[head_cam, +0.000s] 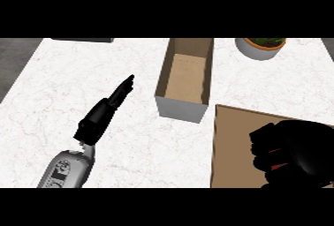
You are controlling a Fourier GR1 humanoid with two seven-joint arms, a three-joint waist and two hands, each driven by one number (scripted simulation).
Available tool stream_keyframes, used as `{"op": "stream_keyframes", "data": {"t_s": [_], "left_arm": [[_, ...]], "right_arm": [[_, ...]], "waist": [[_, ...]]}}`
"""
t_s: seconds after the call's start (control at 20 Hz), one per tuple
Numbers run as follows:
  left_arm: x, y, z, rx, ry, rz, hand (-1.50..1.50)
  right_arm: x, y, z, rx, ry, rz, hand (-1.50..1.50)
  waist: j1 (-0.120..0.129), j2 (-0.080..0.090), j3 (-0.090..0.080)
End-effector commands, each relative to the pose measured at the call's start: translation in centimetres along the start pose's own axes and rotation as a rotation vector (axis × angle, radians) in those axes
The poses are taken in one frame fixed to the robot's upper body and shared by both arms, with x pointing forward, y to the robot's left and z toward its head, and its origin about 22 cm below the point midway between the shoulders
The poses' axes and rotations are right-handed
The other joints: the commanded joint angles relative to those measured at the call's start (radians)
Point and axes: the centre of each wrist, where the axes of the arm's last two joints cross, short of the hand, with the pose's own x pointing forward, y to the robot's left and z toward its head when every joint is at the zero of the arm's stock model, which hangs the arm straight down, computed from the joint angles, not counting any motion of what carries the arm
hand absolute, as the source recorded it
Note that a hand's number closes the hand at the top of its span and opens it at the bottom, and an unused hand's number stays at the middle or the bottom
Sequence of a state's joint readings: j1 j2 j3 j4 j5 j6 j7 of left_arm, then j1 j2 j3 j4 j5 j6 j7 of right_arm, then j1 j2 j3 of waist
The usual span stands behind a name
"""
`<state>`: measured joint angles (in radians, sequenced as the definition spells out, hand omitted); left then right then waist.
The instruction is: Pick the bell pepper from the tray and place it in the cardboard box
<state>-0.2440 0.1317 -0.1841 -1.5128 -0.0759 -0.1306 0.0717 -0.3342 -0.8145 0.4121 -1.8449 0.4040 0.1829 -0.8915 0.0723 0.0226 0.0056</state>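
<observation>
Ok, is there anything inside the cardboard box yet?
No, the cardboard box shows only its bare brown floor, with nothing lying in it.

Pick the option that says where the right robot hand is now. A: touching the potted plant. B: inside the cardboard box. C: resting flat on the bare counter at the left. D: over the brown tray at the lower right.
D: the right robot hand is curled over the brown tray, apart from the cardboard box.
</observation>
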Motion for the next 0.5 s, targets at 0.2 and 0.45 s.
{"op": "stream_keyframes", "data": {"t_s": [0.2,0.45], "left_arm": [[-0.3,-0.5,0.1,0.007,0.010,-0.011,0.00],[0.1,2.3,0.3,0.030,0.010,-0.023,0.00]], "right_arm": [[-4.6,-9.2,7.4,-0.172,-0.033,-0.158,1.50],[-6.4,-11.8,8.3,-0.177,0.031,-0.173,1.50]], "waist": [[-0.016,-0.005,-0.005],[-0.021,-0.010,-0.005]]}}
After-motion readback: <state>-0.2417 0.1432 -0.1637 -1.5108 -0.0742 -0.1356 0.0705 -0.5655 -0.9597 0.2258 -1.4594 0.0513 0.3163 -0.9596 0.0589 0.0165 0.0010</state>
